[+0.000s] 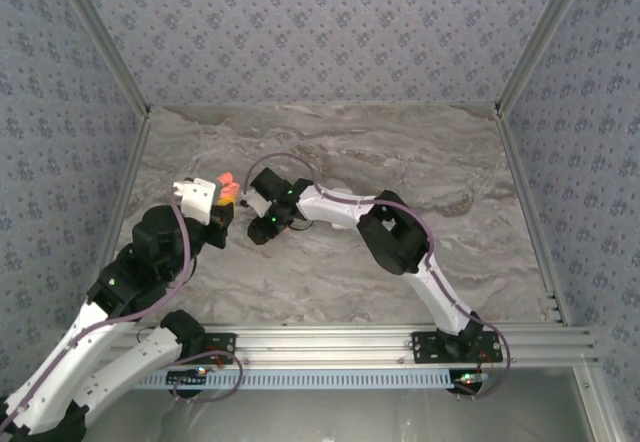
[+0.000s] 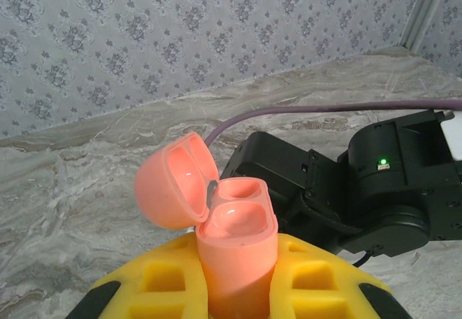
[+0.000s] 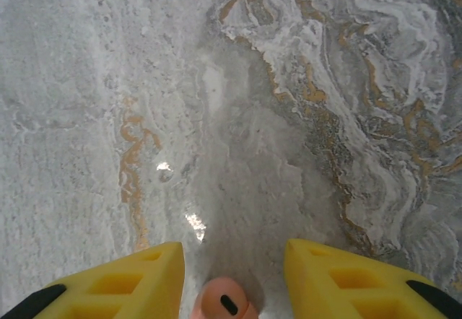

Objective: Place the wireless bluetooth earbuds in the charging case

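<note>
Charging case, coral, stands upright at lower centre of the left wrist view. The left gripper pinches it, lid open, likely so its wells face up. Beyond, the right gripper straddles a coral earbud at its view's bottom edge; whether it grips is unclear.

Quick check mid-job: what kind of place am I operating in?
Probably a staged test booth, not a home: patterned wallpaper panels, aluminium frame posts, marble-look tabletop.
</note>
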`<move>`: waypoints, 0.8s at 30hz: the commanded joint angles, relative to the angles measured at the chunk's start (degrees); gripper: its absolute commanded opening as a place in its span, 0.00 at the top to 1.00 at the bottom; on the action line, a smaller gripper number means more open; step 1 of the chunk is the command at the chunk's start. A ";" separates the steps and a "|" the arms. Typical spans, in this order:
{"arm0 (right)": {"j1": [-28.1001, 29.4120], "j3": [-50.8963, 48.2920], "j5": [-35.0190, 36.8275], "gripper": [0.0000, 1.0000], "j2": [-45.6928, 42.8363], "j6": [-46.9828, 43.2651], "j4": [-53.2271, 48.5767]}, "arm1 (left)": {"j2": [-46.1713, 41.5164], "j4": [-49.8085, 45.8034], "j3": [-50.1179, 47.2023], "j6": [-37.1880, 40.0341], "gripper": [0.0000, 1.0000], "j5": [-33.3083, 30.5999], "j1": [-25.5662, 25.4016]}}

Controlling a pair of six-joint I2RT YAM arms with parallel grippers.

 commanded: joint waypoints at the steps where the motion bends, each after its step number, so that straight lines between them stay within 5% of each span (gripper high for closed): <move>1: 0.97 1.52 0.99 0.57 1.74 -1.99 -4.03 | 0.64 1.67 0.84 0.02 1.00 -0.25 -0.14; 24: 1.94 -5.39 1.84 0.80 -3.11 -2.08 -5.56 | 3.77 3.77 0.75 0.83 1.00 -0.26 -0.06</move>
